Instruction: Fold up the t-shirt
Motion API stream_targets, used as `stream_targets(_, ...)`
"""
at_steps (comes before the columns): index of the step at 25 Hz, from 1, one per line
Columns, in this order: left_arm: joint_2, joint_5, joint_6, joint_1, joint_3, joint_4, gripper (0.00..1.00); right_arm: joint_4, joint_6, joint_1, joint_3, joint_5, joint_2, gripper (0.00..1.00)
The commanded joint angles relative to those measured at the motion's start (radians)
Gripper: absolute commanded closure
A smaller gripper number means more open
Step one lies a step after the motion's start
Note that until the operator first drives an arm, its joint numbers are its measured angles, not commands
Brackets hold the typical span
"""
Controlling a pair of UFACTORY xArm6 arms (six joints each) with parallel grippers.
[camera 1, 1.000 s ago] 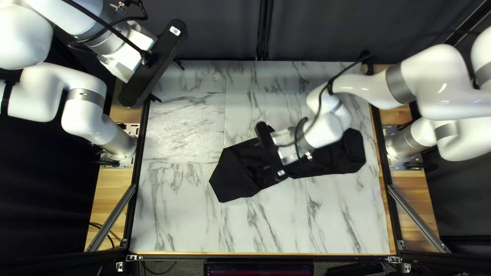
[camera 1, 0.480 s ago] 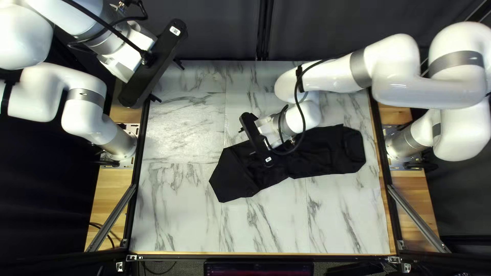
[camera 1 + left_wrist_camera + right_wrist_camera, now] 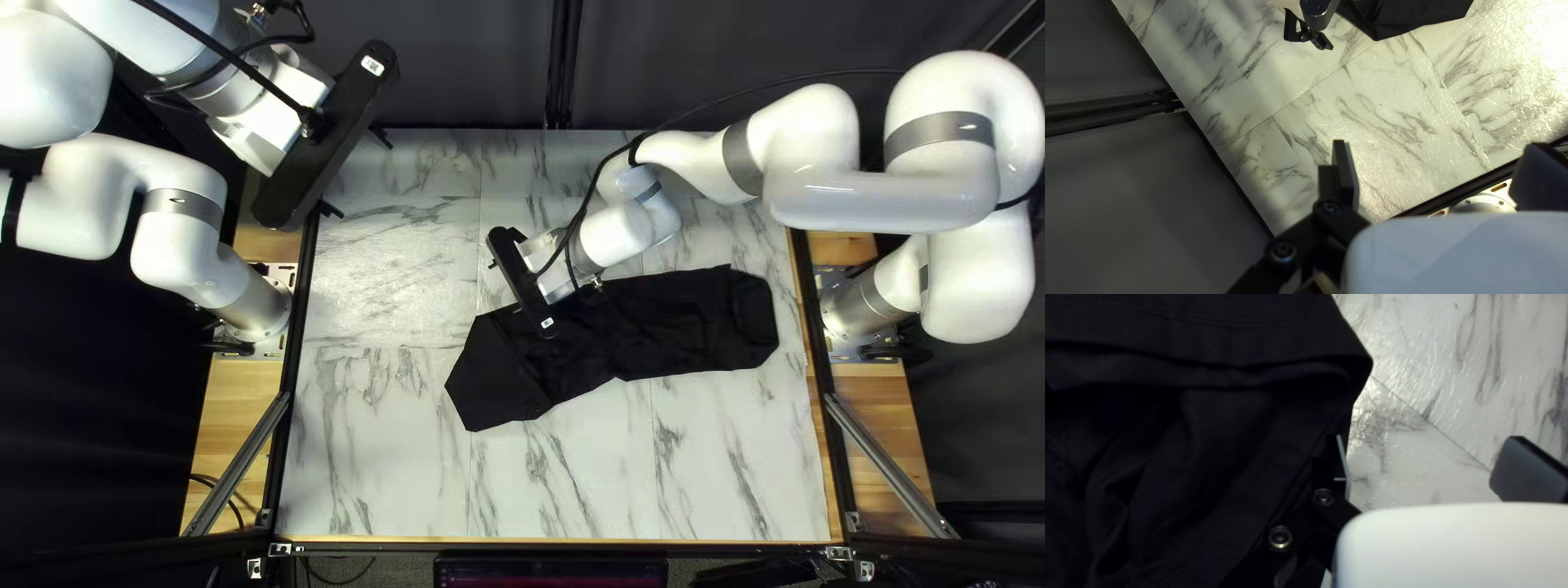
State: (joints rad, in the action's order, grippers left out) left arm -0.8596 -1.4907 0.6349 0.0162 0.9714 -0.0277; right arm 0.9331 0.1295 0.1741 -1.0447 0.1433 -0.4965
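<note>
Nearest you, on the marble-patterned table [image 3: 381, 479], the black t-shirt [image 3: 490, 381] reaches a blunt corner toward the near edge, then runs in a long, narrow strip toward the right of the top left view. Expect it light, soft and limp, likely to sag or shed its folds if pinched through one layer; nothing fragile. Your best hold is probably the far border by the panel end, gathering every layer. There your right gripper [image 3: 1427, 440] stands wide open, holding nothing, one finger [image 3: 1331, 465] over the cloth's border, the other out past it; you can't tell whether the first touches or just hovers. Its body hides part of that border from above, and the black folds swallow the layer count and the lie of the sleeves. Farther off, at the table's far left, your left gripper [image 3: 1438, 145] is spread wide and empty, its arm cut off by the view's top edge, before the dark curtain [image 3: 457, 65].
</note>
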Motion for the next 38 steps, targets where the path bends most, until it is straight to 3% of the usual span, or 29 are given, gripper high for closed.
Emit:
stream_targets(1, 0.000, 0.000, 0.000, 0.000, 0.000, 0.000, 0.00, -0.001, -0.001, 0.000, 0.000, 0.000, 0.000, 0.04)
stream_targets(2, 0.000, 0.000, 0.000, 0.000, 0.000, 0.000, 0.00, -0.001, -0.001, 0.000, 0.000, 0.000, 0.000, 0.03)
stream_targets(3, 0.000, 0.000, 0.000, 0.000, 0.000, 0.000, 0.00, -0.494, -0.462, -0.130, 0.008, -0.070, 0.032, 0.03)
stream_targets(4, 0.000, 0.000, 0.000, 0.000, 0.000, 0.000, 0.00, -0.300, -0.269, -0.125, 0.024, -0.097, 0.082, 0.01)
stream_targets(9, 0.000, 0.000, 0.000, 0.000, 0.000, 0.000, 0.00, 0.019, 0.091, -0.158, 0.137, -0.156, 0.277, 0.00)
stream_targets(18, 0.000, 0.000, 0.000, 0.000, 0.000, 0.000, 0.00, 0.043, 0.117, -0.155, 0.146, -0.154, 0.287, 0.00)
stream_targets(19, 0.000, 0.000, 0.000, 0.000, 0.000, 0.000, 0.00, 0.029, 0.111, -0.152, 0.169, -0.144, 0.301, 0.00)
stream_targets(21, 0.000, 0.000, 0.000, 0.000, 0.000, 0.000, 0.00, -0.204, -0.068, -0.195, 0.218, -0.173, 0.367, 0.00)
stream_targets(22, 0.000, 0.000, 0.000, 0.000, 0.000, 0.000, 0.00, -0.377, -0.193, -0.240, 0.225, -0.234, 0.416, 0.00)
stream_targets(23, 0.000, 0.000, 0.000, 0.000, 0.000, 0.000, 0.00, -0.428, -0.226, -0.255, 0.219, -0.263, 0.429, 0.00)
stream_targets(25, 0.000, 0.000, 0.000, 0.000, 0.000, 0.000, 0.00, -0.562, -0.294, -0.320, 0.137, -0.425, 0.455, 0.00)
stream_targets(30, 0.000, 0.000, 0.000, 0.000, 0.000, 0.000, 0.00, -0.644, -0.268, -0.402, -0.072, -0.730, 0.420, 0.00)
stream_targets(34, 0.000, 0.000, 0.000, 0.000, 0.000, 0.000, 0.00, -0.709, -0.242, -0.404, -0.174, -0.904, 0.376, 0.00)
stream_targets(38, 0.000, 0.000, 0.000, 0.000, 0.000, 0.000, 0.00, -0.719, -0.232, -0.401, -0.197, -0.935, 0.362, 0.00)
